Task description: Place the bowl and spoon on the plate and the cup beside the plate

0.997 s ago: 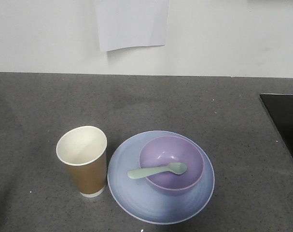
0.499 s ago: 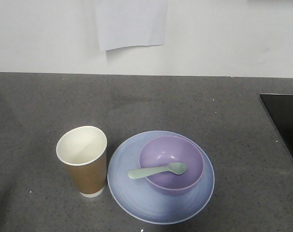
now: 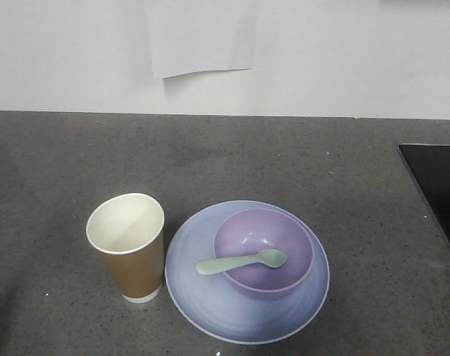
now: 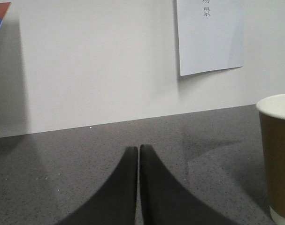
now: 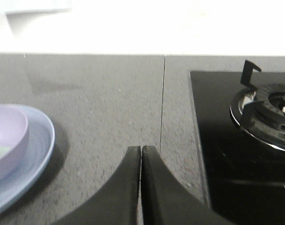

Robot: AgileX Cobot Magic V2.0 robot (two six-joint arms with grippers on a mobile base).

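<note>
The lavender bowl (image 3: pixel 263 252) stands on the pale blue plate (image 3: pixel 202 300). The mint-green spoon (image 3: pixel 241 262) lies across the bowl, head inside, handle over the left rim. The brown paper cup (image 3: pixel 128 247) stands upright just left of the plate. Neither gripper shows in the front view. My left gripper (image 4: pixel 138 149) is shut and empty, low over the counter, with the cup (image 4: pixel 277 154) to its right. My right gripper (image 5: pixel 141 149) is shut and empty; the plate (image 5: pixel 36 154) and bowl (image 5: pixel 8 140) sit at its left.
A black gas hob (image 5: pixel 245 140) with a burner (image 5: pixel 269 112) lies to the right of the right gripper, and its corner (image 3: pixel 436 185) shows in the front view. A white wall with a taped paper sheet (image 3: pixel 202 33) backs the grey counter (image 3: pixel 232 156).
</note>
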